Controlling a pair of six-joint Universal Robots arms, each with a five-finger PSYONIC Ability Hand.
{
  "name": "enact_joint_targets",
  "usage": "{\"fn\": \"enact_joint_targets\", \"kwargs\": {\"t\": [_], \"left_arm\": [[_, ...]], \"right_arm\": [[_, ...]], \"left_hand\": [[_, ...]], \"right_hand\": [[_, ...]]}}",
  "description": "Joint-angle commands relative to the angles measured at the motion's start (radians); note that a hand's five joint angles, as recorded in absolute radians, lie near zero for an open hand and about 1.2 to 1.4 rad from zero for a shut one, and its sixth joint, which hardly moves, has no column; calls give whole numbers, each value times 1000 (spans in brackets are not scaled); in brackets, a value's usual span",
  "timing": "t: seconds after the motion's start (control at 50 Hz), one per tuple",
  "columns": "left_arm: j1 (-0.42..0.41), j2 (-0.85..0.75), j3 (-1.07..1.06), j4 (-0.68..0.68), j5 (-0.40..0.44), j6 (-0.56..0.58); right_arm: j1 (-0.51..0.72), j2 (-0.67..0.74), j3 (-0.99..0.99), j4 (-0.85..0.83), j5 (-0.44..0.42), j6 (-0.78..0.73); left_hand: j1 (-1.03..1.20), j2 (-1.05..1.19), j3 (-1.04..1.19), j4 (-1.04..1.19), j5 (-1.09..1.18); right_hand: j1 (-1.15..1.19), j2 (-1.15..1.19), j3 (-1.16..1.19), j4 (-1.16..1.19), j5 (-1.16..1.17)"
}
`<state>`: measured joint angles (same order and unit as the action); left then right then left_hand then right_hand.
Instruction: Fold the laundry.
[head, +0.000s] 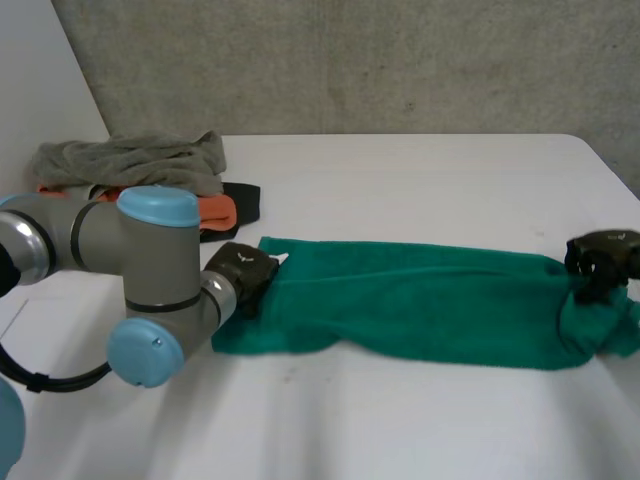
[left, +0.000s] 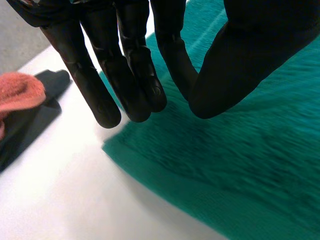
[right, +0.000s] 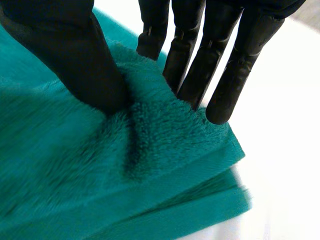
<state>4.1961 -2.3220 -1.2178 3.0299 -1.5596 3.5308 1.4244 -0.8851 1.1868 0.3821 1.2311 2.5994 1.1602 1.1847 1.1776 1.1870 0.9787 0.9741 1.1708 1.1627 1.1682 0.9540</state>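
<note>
At the far left of the white counter (head: 400, 180) sits a heap of laundry: a crumpled grey cloth (head: 130, 160) on top, with an orange cloth (head: 215, 212) and a black cloth (head: 245, 200) poking out from under its right side. Just in front of the heap, the left arm (head: 150, 260) bends inward and ends in the left hand (head: 245, 270), which sits at the left end of the green towel (head: 420, 310).

In the left wrist view that hand (left: 130, 60) points down over the towel's (left: 240, 165) far-left corner. Its fingers (left: 107, 107) are straight and close together, with their tips over the corner's edge where the towel meets bare counter (left: 65, 190). The thumb (left: 235, 65) hangs over the towel's nap beside them. Nothing is caught between them, and the towel lies flat underneath. The orange cloth (left: 17, 90) and the black cloth (left: 30, 125) lie to the left of the fingers.

The towel stretches as a long band across the middle of the counter. At its right end is the right hand (head: 600, 262). In the right wrist view that hand (right: 220, 30) pinches a raised ridge of towel (right: 75, 165) between its thumb (right: 85, 65) and its straight fingers (right: 220, 80). The end lies in stacked layers beneath them, with bare counter (right: 285, 100) beyond.
</note>
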Motion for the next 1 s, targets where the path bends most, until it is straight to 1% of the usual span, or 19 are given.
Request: {"fn": "enact_joint_targets", "kwargs": {"t": [0.02,0.04,0.1,0.12,0.14,0.16,0.18,0.24,0.28,0.34,0.36,0.42,0.52,0.62,0.64,0.7,0.72,0.8,1.0], "left_arm": [[5,-54,184,164,-33,48],[5,-54,213,194,-48,65],[2,-48,317,352,-126,135],[4,-47,336,389,-144,148],[4,-36,368,483,-175,160],[-1,-28,376,521,-183,161],[-2,-8,389,597,-189,165],[-1,42,396,684,-192,163],[-7,87,377,718,-186,160],[-21,119,309,704,-186,140],[-25,125,281,699,-186,129],[-42,150,157,681,-185,82],[-51,151,20,636,-183,7],[-65,135,-9,512,-160,-151],[-67,119,-5,456,-130,-229],[-70,99,9,380,-57,-344],[-71,86,21,345,-13,-402],[-83,32,73,285,68,-495],[-110,-83,176,253,78,-501]], "right_arm": [[79,-72,-38,-261,45,-4],[103,-78,-62,-355,50,7],[136,-87,-102,-486,59,13],[155,-97,-127,-578,71,19],[166,-103,-136,-627,79,22],[174,-109,-145,-676,87,27],[189,-126,-165,-775,112,37],[221,-153,-176,-905,116,71],[243,-169,-174,-910,108,85],[277,-204,-148,-855,82,97],[281,-218,-133,-839,73,99],[295,-259,-40,-809,48,100],[303,-357,83,-801,42,90],[301,-451,138,-786,48,93],[300,-489,149,-770,44,94],[303,-538,152,-732,21,97],[303,-551,152,-720,15,97],[304,-612,149,-669,-18,100],[327,-753,148,-617,-30,122]], "left_hand": [[236,212,219,209,243],[236,212,219,209,243],[236,212,219,209,243],[236,212,219,209,243],[236,212,219,209,243],[236,212,219,209,243],[236,212,219,209,243],[236,212,219,209,243],[236,212,219,209,243],[236,212,219,209,243],[132,107,114,105,139],[-513,-537,-530,-539,-506],[-703,-727,-720,-730,-696],[-729,-754,-747,-756,-723],[-729,-754,-747,-756,-723],[-727,-751,-744,-753,-720],[-721,-745,-738,-748,-714],[-700,-725,-718,-727,-693],[-653,-678,-671,-680,-646]], "right_hand": [[422,225,234,228,268],[422,225,234,228,268],[422,225,234,228,268],[422,225,234,228,268],[422,225,234,228,268],[422,225,234,228,268],[422,225,234,228,268],[422,225,234,228,268],[422,225,234,228,268],[422,225,234,228,268],[422,225,234,228,268],[422,225,234,228,268],[422,225,234,228,268],[422,225,234,228,268],[422,225,234,228,268],[422,225,234,228,268],[422,225,234,228,268],[422,225,234,228,268],[422,225,234,228,268]]}}
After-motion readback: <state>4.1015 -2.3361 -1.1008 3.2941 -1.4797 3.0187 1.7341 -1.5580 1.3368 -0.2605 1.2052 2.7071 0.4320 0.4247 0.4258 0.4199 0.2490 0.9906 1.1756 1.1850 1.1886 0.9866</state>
